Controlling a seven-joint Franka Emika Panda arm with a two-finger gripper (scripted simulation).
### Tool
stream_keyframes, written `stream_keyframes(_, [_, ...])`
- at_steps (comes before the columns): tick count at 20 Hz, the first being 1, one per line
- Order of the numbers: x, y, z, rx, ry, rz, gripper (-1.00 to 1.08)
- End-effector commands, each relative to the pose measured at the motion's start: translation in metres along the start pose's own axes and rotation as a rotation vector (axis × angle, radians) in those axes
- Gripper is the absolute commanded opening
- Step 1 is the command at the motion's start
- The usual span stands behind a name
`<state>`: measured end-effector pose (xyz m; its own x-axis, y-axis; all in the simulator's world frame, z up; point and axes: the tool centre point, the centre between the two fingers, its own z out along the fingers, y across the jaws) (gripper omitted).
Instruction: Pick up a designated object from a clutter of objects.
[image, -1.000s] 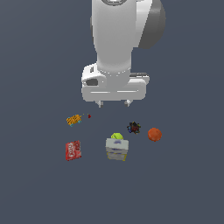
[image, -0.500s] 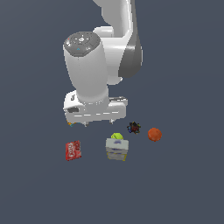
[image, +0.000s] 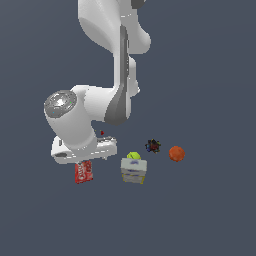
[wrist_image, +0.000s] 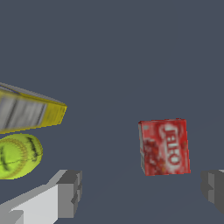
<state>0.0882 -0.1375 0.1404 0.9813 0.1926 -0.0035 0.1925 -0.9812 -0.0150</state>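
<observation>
Hiding red box partly: end effector

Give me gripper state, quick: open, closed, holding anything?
Gripper: open, holding nothing; jaws spread wide, with the red box lying between them, untouched.

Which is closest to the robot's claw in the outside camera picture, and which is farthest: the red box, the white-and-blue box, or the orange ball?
Measured from the gripper in the exterior view:
1. The red box, partly hidden right under the hand.
2. The white-and-blue box, toward the exterior view's right, with a yellow-green ball touching its far edge.
3. The orange ball, farthest out on that same side.
</observation>
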Motion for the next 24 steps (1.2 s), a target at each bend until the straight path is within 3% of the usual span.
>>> stream_keyframes(1, [-0.001,0.019,0.021,-0.004,0.003,-0.022,1.0])
stream_keyframes(11, [-0.01,0.062,0.07,-0.014,0.003,-0.07,1.0])
stream_keyframes(24, [-0.012,0.065,0.096,-0.015,0.002,-0.072,1.0])
